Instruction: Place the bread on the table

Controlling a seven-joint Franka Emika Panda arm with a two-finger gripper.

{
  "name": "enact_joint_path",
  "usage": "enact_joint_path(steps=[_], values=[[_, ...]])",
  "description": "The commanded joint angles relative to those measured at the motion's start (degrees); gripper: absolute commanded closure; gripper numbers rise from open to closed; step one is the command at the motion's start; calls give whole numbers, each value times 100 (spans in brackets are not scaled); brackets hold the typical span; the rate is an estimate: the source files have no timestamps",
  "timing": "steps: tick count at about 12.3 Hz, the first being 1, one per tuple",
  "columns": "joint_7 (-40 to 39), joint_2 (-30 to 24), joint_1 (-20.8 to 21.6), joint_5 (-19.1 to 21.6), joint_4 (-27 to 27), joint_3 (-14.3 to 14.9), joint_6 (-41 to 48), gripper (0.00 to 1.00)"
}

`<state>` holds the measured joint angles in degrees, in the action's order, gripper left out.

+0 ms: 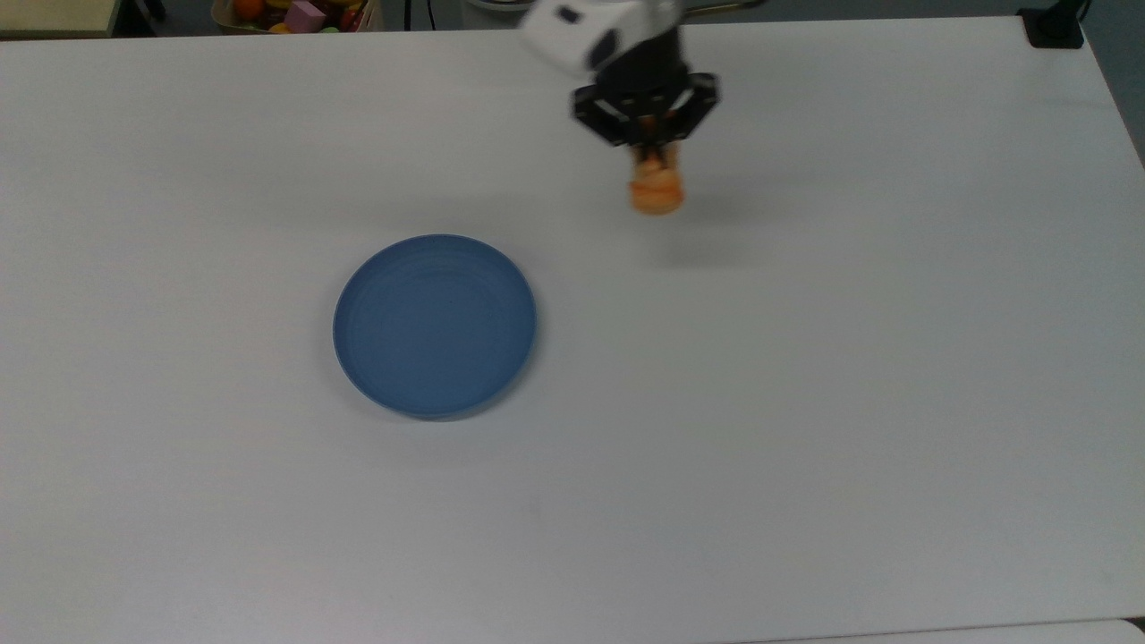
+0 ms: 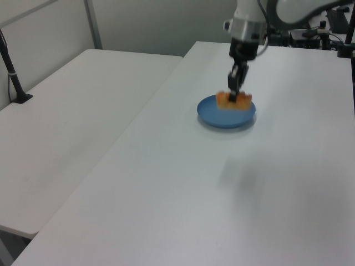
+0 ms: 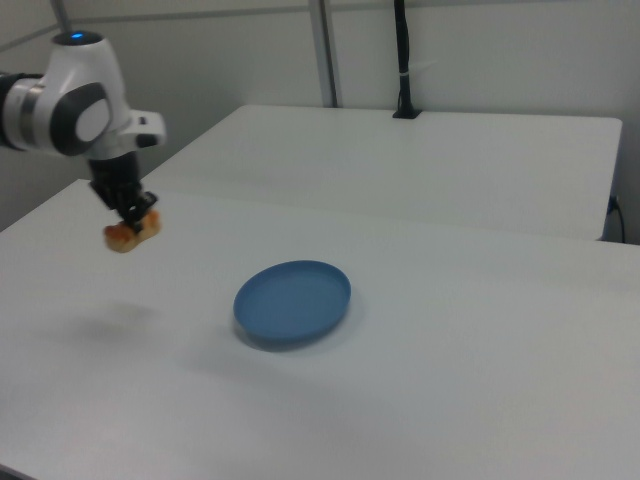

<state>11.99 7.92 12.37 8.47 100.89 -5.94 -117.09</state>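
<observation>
My gripper is shut on the bread, a small golden-orange loaf that hangs in the air above the white table. In the top view it is up and to the right of the blue plate, past its rim, with its shadow on the table below. The plate has nothing in it. The left view shows the bread under the gripper, lined up with the plate's far rim. In the right view the gripper holds the bread left of the plate.
A second white table adjoins on the left view's left, with a black post clamped to it. A basket of colourful items sits beyond the top view's top edge of the table. A black mount occupies the top right corner.
</observation>
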Motion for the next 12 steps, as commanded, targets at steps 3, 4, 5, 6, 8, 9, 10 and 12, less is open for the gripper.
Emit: enact_joint_path(steps=[3, 4, 5, 6, 8, 9, 10, 12], values=[[1637, 384, 361, -757, 467, -1023, -146, 95], [1787, 604, 467, -941, 458, -1031, -260, 94], [1989, 841, 546, -1161, 467, -1031, -314, 93], [2174, 1000, 652, -1328, 475, -1023, -314, 90], [2727, 1334, 845, -1776, 510, -1023, -323, 85], [2834, 1388, 872, -1796, 519, -1023, -323, 82], [2922, 1406, 872, -1804, 519, -1023, -314, 71], [3046, 1493, 916, -2075, 519, -1023, -236, 30]])
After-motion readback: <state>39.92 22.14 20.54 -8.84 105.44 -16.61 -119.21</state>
